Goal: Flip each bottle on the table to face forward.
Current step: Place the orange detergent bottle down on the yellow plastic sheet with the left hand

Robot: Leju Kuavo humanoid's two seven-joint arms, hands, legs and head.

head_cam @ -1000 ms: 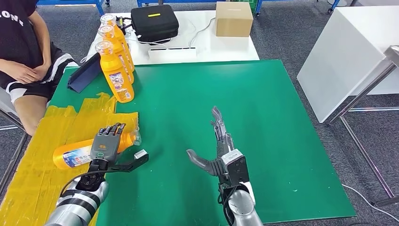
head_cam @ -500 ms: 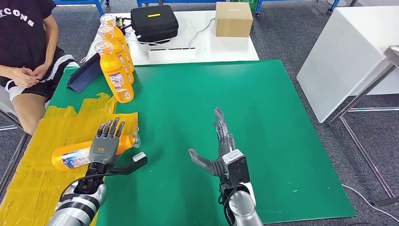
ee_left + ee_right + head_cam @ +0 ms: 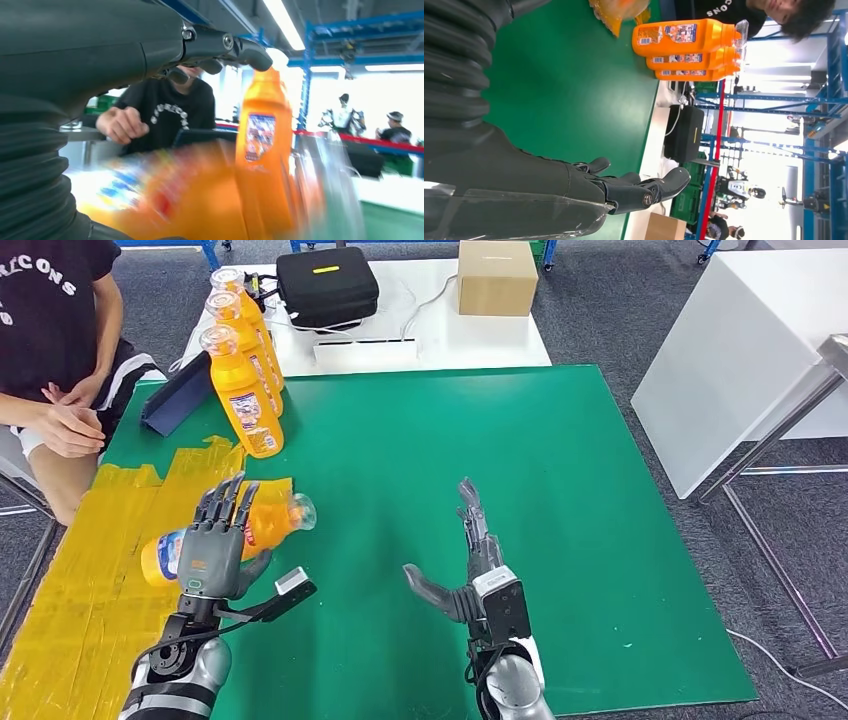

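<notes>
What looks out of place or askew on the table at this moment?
One orange bottle lies on its side by the open left hand, over the yellow sheet, while three orange bottles stand upright in a row at the table's far left. The right hand is open and holds nothing.

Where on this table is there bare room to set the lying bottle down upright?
The green mat is bare between the open right hand and its right edge. It is crowded by the three upright orange bottles and yellow plastic sheet, where the left hand is by the lying orange bottle.
</notes>
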